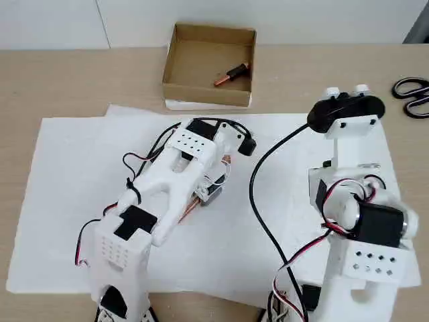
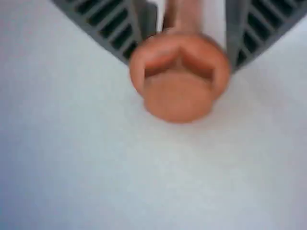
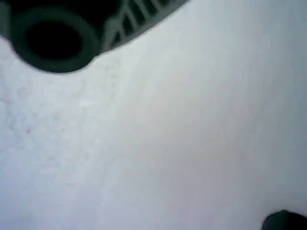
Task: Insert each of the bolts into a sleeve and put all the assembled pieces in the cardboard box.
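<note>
In the left wrist view my left gripper (image 2: 184, 33) is shut on a copper bolt (image 2: 178, 79), whose slotted head sticks out between the grey ribbed fingers (image 2: 110, 26) just above the white paper. From above, the left arm (image 1: 181, 168) leans over the middle of the paper, and a copper tip (image 1: 226, 159) shows at its gripper. A second bolt (image 1: 190, 208) lies partly under that arm. The right wrist view has a black sleeve (image 3: 53, 40), open end on, against a ribbed finger (image 3: 136, 17) of my right gripper (image 3: 96, 24). The cardboard box (image 1: 175, 67) holds one assembled piece (image 1: 232, 72).
White paper (image 1: 67, 201) covers the table's middle. The right arm (image 1: 355, 221) stands folded at the right, and its black cable (image 1: 258, 201) trails across the paper. Scissors (image 1: 412, 94) lie at the far right. A dark object (image 3: 285, 221) shows at the edge of the right wrist view.
</note>
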`<act>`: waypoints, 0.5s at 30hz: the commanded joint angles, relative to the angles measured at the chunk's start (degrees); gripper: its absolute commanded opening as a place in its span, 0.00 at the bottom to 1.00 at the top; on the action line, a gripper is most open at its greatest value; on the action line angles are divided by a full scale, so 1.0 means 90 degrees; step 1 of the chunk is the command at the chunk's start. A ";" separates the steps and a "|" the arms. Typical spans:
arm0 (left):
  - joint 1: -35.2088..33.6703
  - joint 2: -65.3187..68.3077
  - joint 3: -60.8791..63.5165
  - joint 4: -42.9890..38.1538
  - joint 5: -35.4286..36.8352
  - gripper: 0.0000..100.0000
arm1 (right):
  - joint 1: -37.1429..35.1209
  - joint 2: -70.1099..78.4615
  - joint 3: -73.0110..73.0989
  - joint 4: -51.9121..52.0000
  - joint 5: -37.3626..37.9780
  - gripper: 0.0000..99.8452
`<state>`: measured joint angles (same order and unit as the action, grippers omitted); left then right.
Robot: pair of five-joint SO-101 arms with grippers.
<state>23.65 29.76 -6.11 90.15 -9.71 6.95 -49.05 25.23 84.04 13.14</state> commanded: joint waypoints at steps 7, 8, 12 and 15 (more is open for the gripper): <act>0.0039 -0.0234 -0.0630 0.0557 -0.0020 0.01 | 0.0005 -0.0132 -0.0039 -0.0239 0.0020 0.00; 0.0039 -0.0342 -0.0737 0.0664 -0.0029 0.01 | 0.0005 -0.0132 -0.0039 -0.0239 0.0020 0.00; 0.0029 -0.0830 -0.1031 0.0938 -0.0166 0.01 | 0.0005 -0.0132 -0.0039 -0.0230 0.0020 0.00; -0.0010 -0.1211 -0.1304 0.1133 -0.0176 0.01 | 0.0005 -0.0132 -0.0039 -0.0230 0.0020 0.00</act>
<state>23.65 25.27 -14.02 98.51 -10.95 6.95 -49.05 25.23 83.16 13.14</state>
